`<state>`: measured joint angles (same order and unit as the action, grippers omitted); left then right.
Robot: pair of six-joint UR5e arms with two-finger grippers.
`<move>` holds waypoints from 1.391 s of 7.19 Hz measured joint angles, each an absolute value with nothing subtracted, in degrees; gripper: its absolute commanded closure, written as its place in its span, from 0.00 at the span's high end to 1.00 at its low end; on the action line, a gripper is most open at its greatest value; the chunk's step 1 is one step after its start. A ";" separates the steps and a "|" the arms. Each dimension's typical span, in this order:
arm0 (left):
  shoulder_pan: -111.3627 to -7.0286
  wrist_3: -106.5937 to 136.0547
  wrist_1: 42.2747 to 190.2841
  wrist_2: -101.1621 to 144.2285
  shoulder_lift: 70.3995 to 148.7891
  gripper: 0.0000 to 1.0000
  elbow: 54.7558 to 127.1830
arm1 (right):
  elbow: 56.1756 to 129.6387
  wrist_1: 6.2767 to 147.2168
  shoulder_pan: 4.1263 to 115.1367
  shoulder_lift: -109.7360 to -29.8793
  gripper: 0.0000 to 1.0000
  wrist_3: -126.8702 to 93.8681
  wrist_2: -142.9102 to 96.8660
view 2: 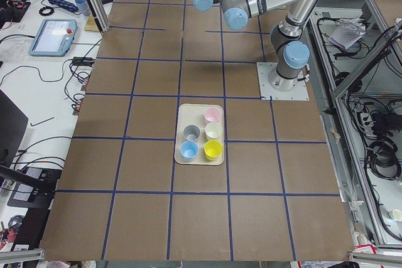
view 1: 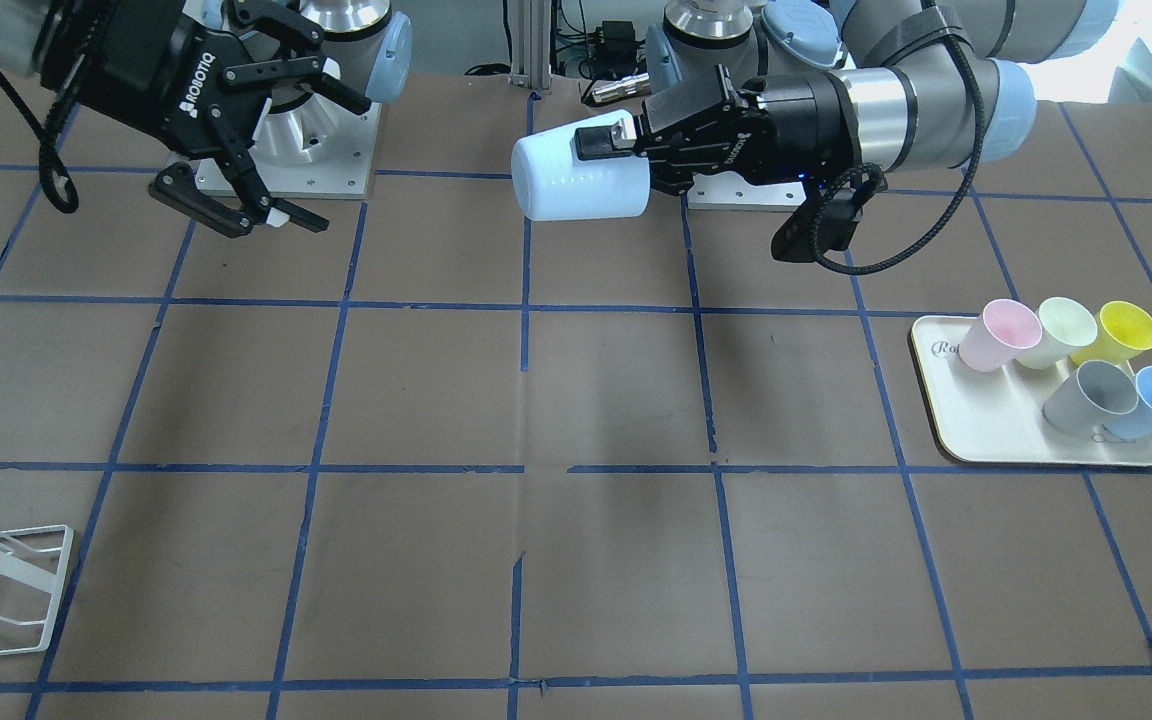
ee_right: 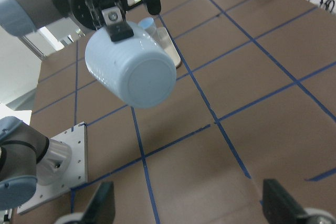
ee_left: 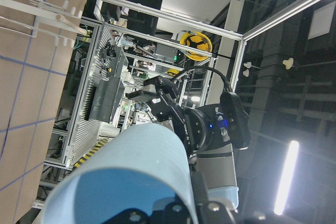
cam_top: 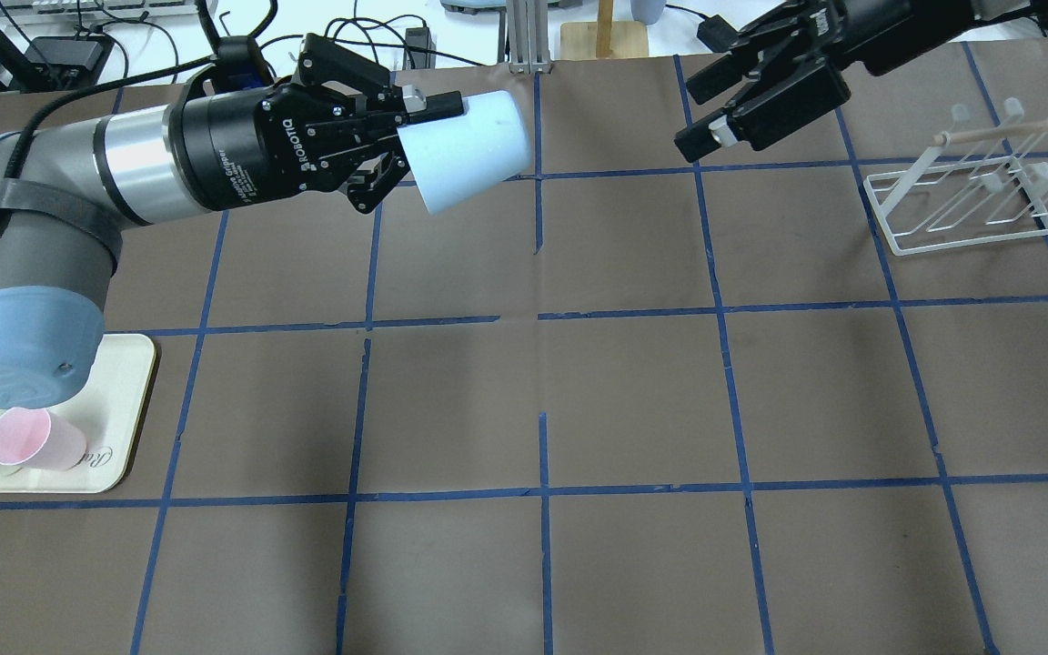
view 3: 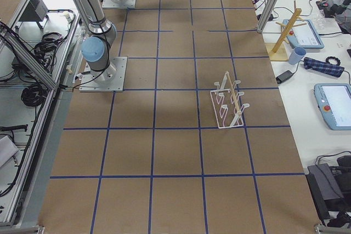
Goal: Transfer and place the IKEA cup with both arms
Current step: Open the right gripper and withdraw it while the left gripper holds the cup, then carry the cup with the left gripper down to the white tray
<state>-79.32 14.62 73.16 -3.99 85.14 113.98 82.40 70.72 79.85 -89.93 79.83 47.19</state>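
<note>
The table (view 1: 576, 400) is covered with brown paper, and blue tape lines divide it into a grid of squares. On the robot's left part lies a cream tray (view 1: 996, 445) with rounded corners, placed across the tape lines. On the robot's right part stands a white wire rack (view 3: 228, 108), on the side away from the robot. Along the robot's edge, two metal plates (view 2: 267, 86) (view 3: 118, 78) lie flat and carry the left arm (view 2: 292, 61) and the right arm (view 3: 96, 50).

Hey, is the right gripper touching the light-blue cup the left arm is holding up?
Apart. The overhead view shows a wide gap between the right gripper and the IKEA cup.
</note>
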 measured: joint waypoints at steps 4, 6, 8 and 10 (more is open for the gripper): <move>-77.43 20.33 67.90 -31.39 84.32 0.00 109.18 | 75.60 78.35 80.48 -82.74 1.00 68.39 75.03; -77.22 18.64 68.64 -43.03 84.42 0.00 107.51 | 75.50 83.37 84.42 -80.69 1.00 52.41 86.40; -76.89 9.47 73.61 -56.20 84.14 0.00 106.62 | 76.83 86.58 89.62 -79.89 1.00 31.79 90.70; -73.70 -2.48 81.17 -67.97 84.44 0.00 104.31 | 81.76 94.09 91.94 -80.05 1.00 17.40 92.95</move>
